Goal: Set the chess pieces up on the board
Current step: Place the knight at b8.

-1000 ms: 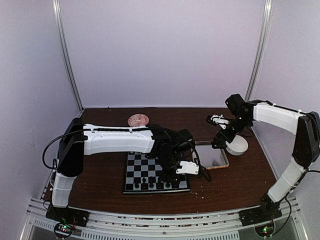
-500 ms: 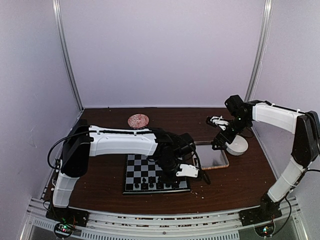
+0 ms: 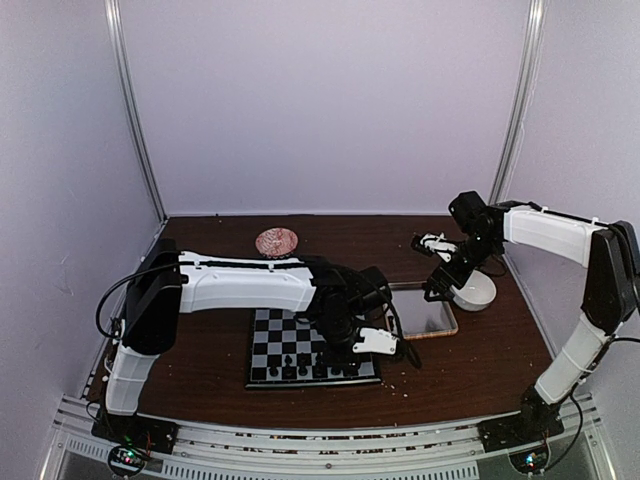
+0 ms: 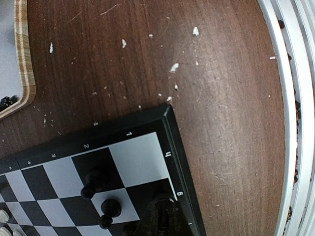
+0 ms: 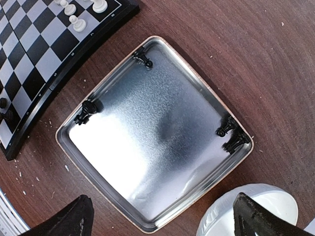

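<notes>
The board (image 3: 265,335) lies in front of the left arm, with a row of black chess pieces (image 3: 300,368) along its near edge. My left gripper (image 3: 358,358) hangs over the board's near right corner. In the left wrist view it (image 4: 165,210) is shut over a black edge square, and a small dark rounded piece shows at its tips. Two black pieces (image 4: 93,182) stand beside it. My right gripper (image 3: 440,278) hovers open above the tray (image 5: 64,142). Several black pieces (image 5: 86,112) lie along the tray's edges. White pieces (image 5: 74,22) stand on the board (image 5: 29,49).
A white bowl (image 3: 475,290) stands right of the tray (image 3: 447,322), under my right finger (image 5: 256,219). A pink lump (image 3: 277,240) lies at the back. Pale crumbs (image 4: 173,67) dot the wooden table. A metal rail (image 4: 290,123) runs along the near edge.
My left gripper has sunk a little toward the board's near right corner, still shut. The right arm has barely moved.
</notes>
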`<state>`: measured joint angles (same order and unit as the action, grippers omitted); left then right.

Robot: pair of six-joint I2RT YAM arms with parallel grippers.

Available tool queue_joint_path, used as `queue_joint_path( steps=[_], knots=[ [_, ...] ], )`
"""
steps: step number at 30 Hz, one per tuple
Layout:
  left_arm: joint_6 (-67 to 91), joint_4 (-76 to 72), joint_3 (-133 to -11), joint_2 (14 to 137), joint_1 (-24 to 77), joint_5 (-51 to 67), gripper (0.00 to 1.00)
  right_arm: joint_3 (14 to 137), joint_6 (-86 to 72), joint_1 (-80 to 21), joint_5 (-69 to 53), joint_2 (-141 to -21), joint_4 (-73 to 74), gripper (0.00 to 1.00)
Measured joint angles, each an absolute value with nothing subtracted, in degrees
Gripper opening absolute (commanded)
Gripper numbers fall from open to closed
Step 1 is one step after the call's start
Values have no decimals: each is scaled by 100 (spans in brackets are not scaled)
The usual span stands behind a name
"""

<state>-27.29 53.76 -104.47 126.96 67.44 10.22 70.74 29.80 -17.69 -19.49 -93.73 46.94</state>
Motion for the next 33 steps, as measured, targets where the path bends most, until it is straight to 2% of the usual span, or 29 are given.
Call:
queue_joint_path(
  steps=[16, 28, 33],
  knots=[
    [-2539, 5269, -10447, 12696, 6670, 963, 1, 7076, 2980, -1769, -1973, -9421, 4720, 100],
    [-2515, 5256, -10447, 12696, 6670, 1007, 17, 7087, 2980, -1769, -1977, -9463, 4751, 100],
    [-2512, 5256, -10447, 12696, 6670, 1007, 18, 7087, 2982, -1769, -1992, -9489, 4790, 100]
  ],
)
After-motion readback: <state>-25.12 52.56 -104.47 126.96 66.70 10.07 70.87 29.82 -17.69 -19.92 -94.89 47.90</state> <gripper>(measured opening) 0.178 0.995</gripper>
